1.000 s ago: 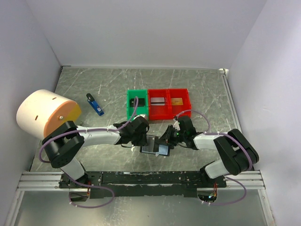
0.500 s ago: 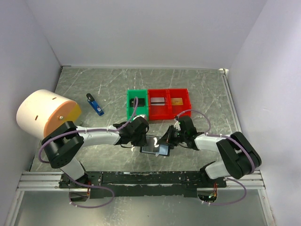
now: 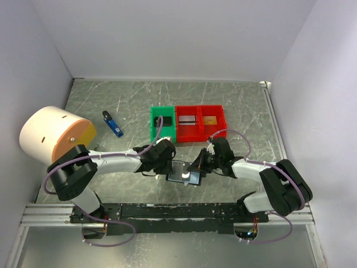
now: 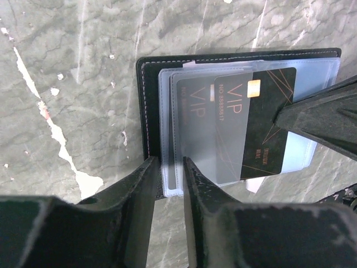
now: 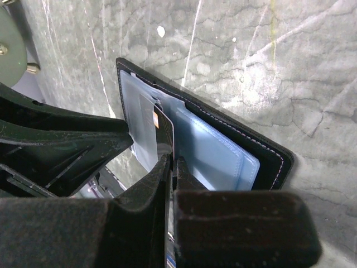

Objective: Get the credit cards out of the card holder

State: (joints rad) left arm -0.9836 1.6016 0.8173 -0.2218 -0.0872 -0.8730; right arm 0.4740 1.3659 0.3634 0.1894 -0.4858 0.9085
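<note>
The card holder [image 3: 184,175] lies open on the table between my two grippers, a black wallet [image 4: 146,111] with pale blue-clear sleeves [image 5: 212,151]. My left gripper [image 4: 172,174] is opening around the near edge of a clear sleeve. A black VIP credit card [image 4: 262,128] sticks partway out of that sleeve. My right gripper [image 5: 173,163] is shut on that card's edge. Its finger [image 4: 323,117] shows in the left wrist view. In the top view the left gripper [image 3: 170,169] and right gripper [image 3: 196,167] flank the holder.
A green bin [image 3: 154,125] holds a black card [image 3: 165,120]. Two red bins [image 3: 201,134] beside it hold a silvery card [image 3: 188,119] and an orange-gold card [image 3: 210,119]. A blue and black stick [image 3: 113,124] and a large white-orange cylinder [image 3: 53,135] sit at the left.
My right arm has shifted slightly to the right with the black card, which has slid a little out of the sleeve. My left gripper has stayed on the holder.
</note>
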